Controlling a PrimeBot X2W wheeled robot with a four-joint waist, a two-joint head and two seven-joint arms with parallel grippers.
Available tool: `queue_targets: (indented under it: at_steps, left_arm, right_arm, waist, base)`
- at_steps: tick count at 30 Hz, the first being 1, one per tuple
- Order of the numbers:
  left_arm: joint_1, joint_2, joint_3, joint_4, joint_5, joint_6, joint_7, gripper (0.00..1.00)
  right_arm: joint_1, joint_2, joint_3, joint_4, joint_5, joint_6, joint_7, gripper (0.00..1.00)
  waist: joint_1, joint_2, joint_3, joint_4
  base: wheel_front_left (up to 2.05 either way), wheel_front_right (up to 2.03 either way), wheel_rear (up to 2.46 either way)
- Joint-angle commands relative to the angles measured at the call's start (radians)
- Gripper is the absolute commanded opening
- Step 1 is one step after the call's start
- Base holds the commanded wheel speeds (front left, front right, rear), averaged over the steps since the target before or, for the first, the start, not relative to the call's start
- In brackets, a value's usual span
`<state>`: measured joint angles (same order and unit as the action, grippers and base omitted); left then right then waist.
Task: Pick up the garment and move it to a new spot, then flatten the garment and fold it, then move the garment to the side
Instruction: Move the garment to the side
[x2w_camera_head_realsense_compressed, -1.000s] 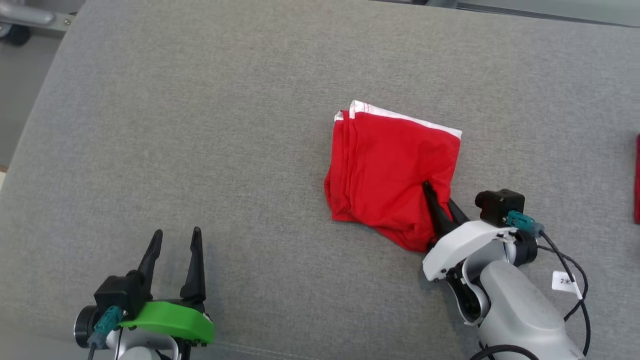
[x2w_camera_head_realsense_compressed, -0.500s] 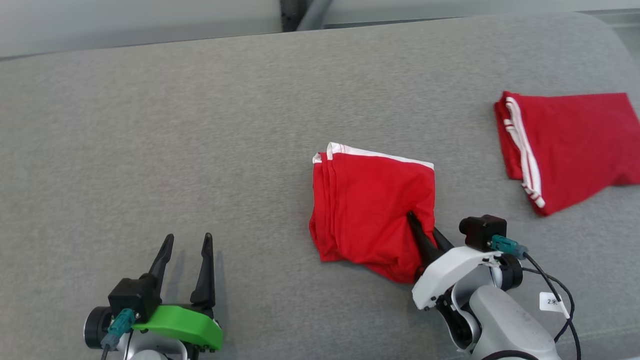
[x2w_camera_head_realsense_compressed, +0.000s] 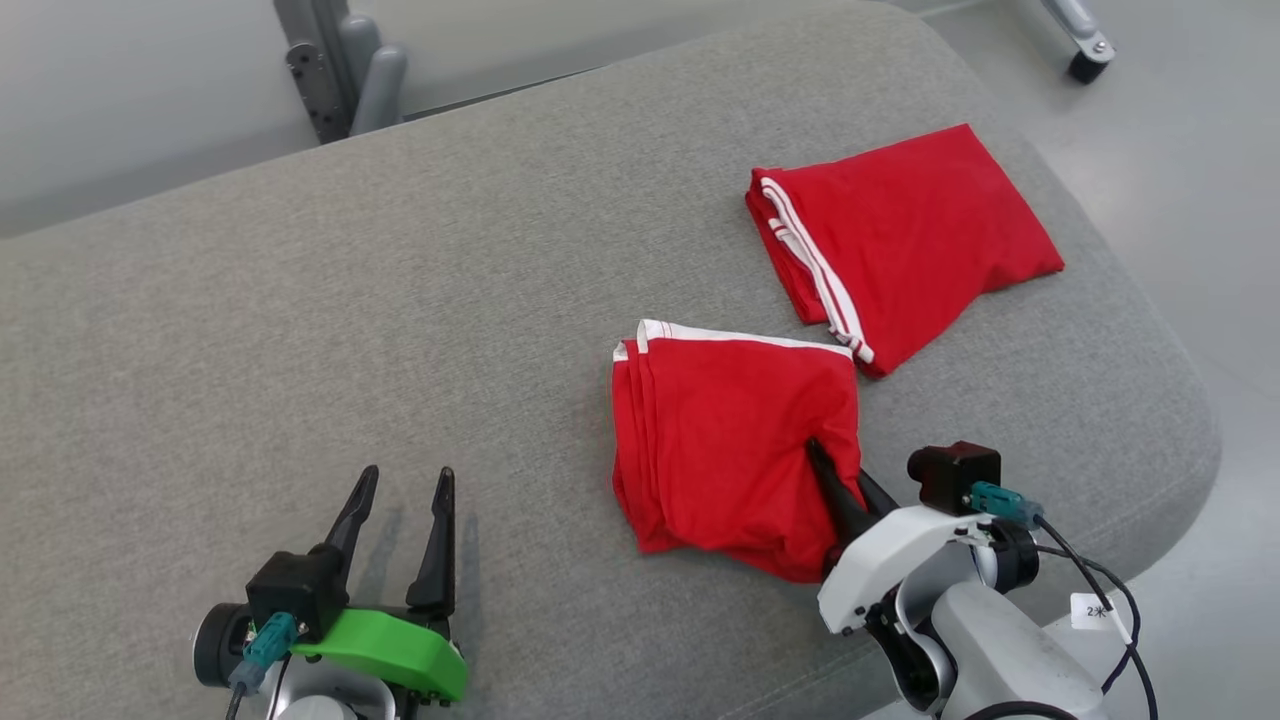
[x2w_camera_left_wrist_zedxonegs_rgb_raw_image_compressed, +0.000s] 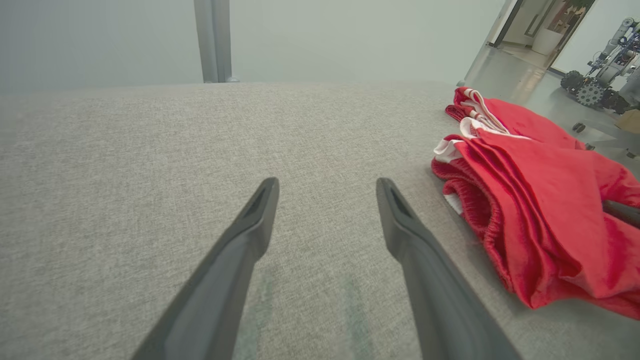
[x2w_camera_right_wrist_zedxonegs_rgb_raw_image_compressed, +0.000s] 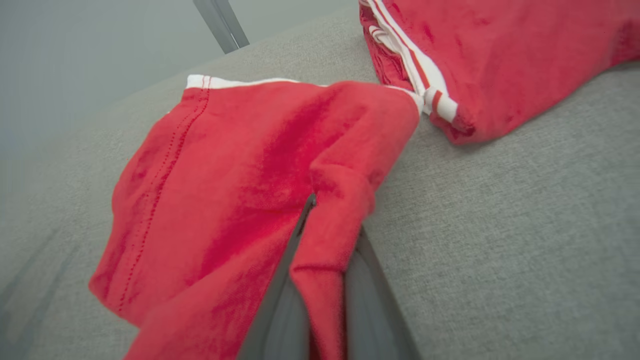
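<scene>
A folded red garment (x2w_camera_head_realsense_compressed: 730, 450) with a white hem lies mid-right on the grey cushion (x2w_camera_head_realsense_compressed: 300, 330). My right gripper (x2w_camera_head_realsense_compressed: 835, 470) is shut on the garment's near right edge, a fold of red cloth (x2w_camera_right_wrist_zedxonegs_rgb_raw_image_compressed: 330, 235) pinched between the two dark fingers. The same garment (x2w_camera_left_wrist_zedxonegs_rgb_raw_image_compressed: 540, 215) lies to the right in the left wrist view. My left gripper (x2w_camera_head_realsense_compressed: 400, 500) stands open at the lower left, its fingers (x2w_camera_left_wrist_zedxonegs_rgb_raw_image_compressed: 250, 235) spread over bare cushion with nothing between them.
A second folded red garment (x2w_camera_head_realsense_compressed: 900, 240) with white stripes lies at the far right of the cushion, close beyond the held one. The cushion's rounded right edge (x2w_camera_head_realsense_compressed: 1190, 420) drops to the floor. A metal post (x2w_camera_head_realsense_compressed: 330, 60) stands behind.
The head camera has swung to the right, bringing the second red garment and the cushion's right edge into view. My right gripper stays shut on the garment; the left stays open.
</scene>
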<state>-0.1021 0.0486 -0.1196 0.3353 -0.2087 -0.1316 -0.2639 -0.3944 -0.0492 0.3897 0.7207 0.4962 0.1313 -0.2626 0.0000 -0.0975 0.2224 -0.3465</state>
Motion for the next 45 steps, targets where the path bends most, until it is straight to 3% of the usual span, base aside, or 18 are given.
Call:
queue_targets:
  at_steps: [1,11,17,27,32,33,34,35,40,45]
  left_arm:
    - [-0.012,0.005,-0.001,0.003,0.008,0.001,0.001,1.0]
    - [-0.056,0.023,-0.009,-0.003,0.009,0.001,0.001,1.0]
    - [-0.1,0.043,-0.012,-0.027,0.026,0.001,0.001,1.0]
    - [-0.159,0.073,-0.017,-0.055,0.048,0.001,0.001,1.0]
    - [-0.172,0.079,-0.011,-0.057,0.053,0.001,0.001,1.0]
    - [-0.173,0.08,-0.008,-0.056,0.054,0.001,0.001,1.0]
    - [-0.173,0.08,-0.007,-0.055,0.054,0.001,0.001,1.0]
    - [-0.173,0.08,-0.007,-0.054,0.054,0.001,0.001,1.0]
    - [-0.167,0.074,0.004,-0.048,0.051,0.001,0.001,1.0]
    - [-0.148,0.059,0.016,-0.046,0.049,0.001,0.001,1.0]
  right_arm:
    - [-0.006,-0.003,-0.003,-0.002,-0.004,-0.001,-0.002,0.0]
    - [-0.155,-0.036,0.025,-0.001,-0.073,-0.001,-0.002,0.0]
    - [-0.311,-0.125,-0.004,0.035,-0.12,-0.002,-0.002,0.0]
    - [-0.466,-0.289,-0.199,0.237,-0.228,-0.002,-0.002,0.0]
    - [-0.496,-0.339,-0.322,0.315,-0.329,-0.002,-0.002,0.0]
    - [-0.496,-0.344,-0.35,0.324,-0.354,-0.002,-0.002,0.2]
    - [-0.496,-0.354,-0.38,0.329,-0.385,-0.002,-0.002,0.65]
    - [-0.494,-0.358,-0.417,0.338,-0.407,-0.002,-0.002,1.0]
    - [-0.466,-0.343,-0.574,0.284,-0.547,-0.002,-0.002,1.0]
    - [-0.43,-0.241,-0.608,0.1,-0.602,-0.002,-0.002,1.0]
  waist:
    - [0.0,0.0,0.011,-0.021]
    - [0.0,0.0,0.096,0.038]
    - [0.0,0.0,0.182,0.086]
    - [0.0,0.0,0.278,0.156]
    - [0.0,0.0,0.296,0.174]
    - [0.0,0.0,0.297,0.176]
    - [0.0,0.0,0.298,0.178]
    - [0.0,0.0,0.298,0.18]
    - [0.0,0.0,0.285,0.184]
    - [0.0,0.0,0.245,0.186]
  base:
    - [0.0,0.0,0.0]
    - [0.0,0.0,0.0]
    - [0.0,0.0,0.0]
    - [0.0,0.0,0.0]
    - [0.0,0.0,0.0]
    - [0.0,0.0,0.0]
    - [0.0,0.0,0.0]
    - [0.0,0.0,0.0]
    - [0.0,0.0,0.0]
    - [0.0,0.0,0.0]
